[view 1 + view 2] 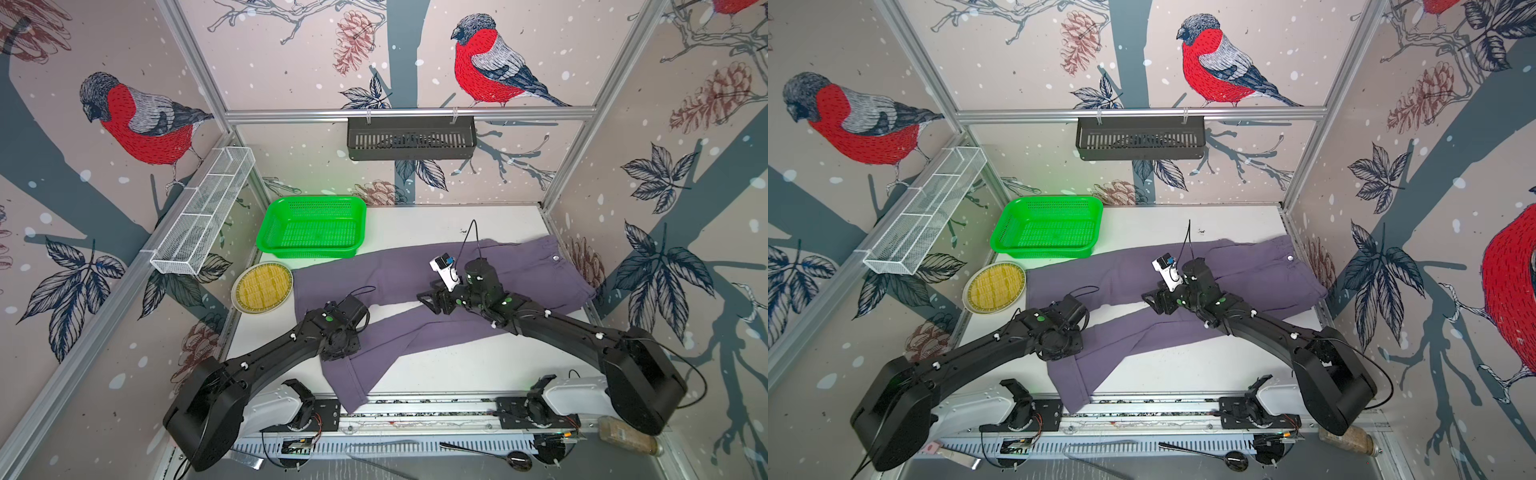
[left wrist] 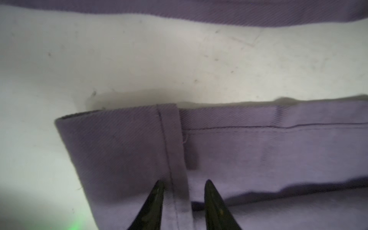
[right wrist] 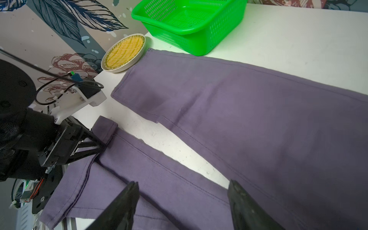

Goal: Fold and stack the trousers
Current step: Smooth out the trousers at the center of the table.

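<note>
Fingers [image 2: 156, 201] of your left gripper [image 2: 183, 181] stood narrowly apart astride the turned-back hem of the near leg; I could not tell whether they pinched it. Your right gripper [image 3: 183, 199] hung wide open over that same leg. The trousers [image 1: 395, 266] lay spread across the table [image 1: 436, 361], far leg just beside the green basket [image 1: 307, 251].

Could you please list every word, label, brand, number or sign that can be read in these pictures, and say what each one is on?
No text can be read.
The trousers show no tag or print, only a plain pale button.
The green basket bears no lettering.
The bottle lying at the front may carry a label, but it is too blurred to read.
</note>
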You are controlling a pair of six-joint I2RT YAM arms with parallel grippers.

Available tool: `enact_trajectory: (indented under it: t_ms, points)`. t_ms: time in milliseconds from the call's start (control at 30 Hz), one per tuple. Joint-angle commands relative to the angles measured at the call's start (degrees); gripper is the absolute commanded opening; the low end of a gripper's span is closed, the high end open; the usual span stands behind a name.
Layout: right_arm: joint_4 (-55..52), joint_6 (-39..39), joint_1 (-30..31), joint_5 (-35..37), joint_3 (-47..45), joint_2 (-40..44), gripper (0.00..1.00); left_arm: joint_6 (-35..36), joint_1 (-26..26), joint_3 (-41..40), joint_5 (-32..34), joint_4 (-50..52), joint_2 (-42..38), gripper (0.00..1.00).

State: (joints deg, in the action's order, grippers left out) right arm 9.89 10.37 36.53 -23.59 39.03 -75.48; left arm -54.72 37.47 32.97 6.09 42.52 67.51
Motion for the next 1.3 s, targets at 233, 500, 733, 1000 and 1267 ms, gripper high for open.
enact_trajectory:
  t_ms: [233, 500, 733, 1000, 1267]
  points:
    - [-0.1, 0.3, -3.4, -1.6, -1.8, 2.0, 0.73, -2.1, 0.1, 0.0, 3.4, 1.1, 2.8, 0.17]
    - [-0.5, 1.4, -5.1, -0.5, -2.5, 1.5, 0.73, -4.6, 0.1, 2.9, 8.3, 6.3, 3.5, 0.00]
    - [-3.9, 5.8, -9.9, 5.9, -1.2, -2.6, 0.73, -6.4, -5.5, 7.5, 16.9, 12.1, -1.4, 0.00]
    - [-11.4, 11.8, -14.9, 13.9, 2.3, -7.5, 0.72, -16.9, -8.9, 5.0, 26.0, 15.9, -9.0, 0.00]
    - [-14.3, 13.5, -17.0, 19.1, 1.5, -7.6, 0.72, -9.0, -21.4, 1.8, 23.9, 6.5, -10.4, 0.00]
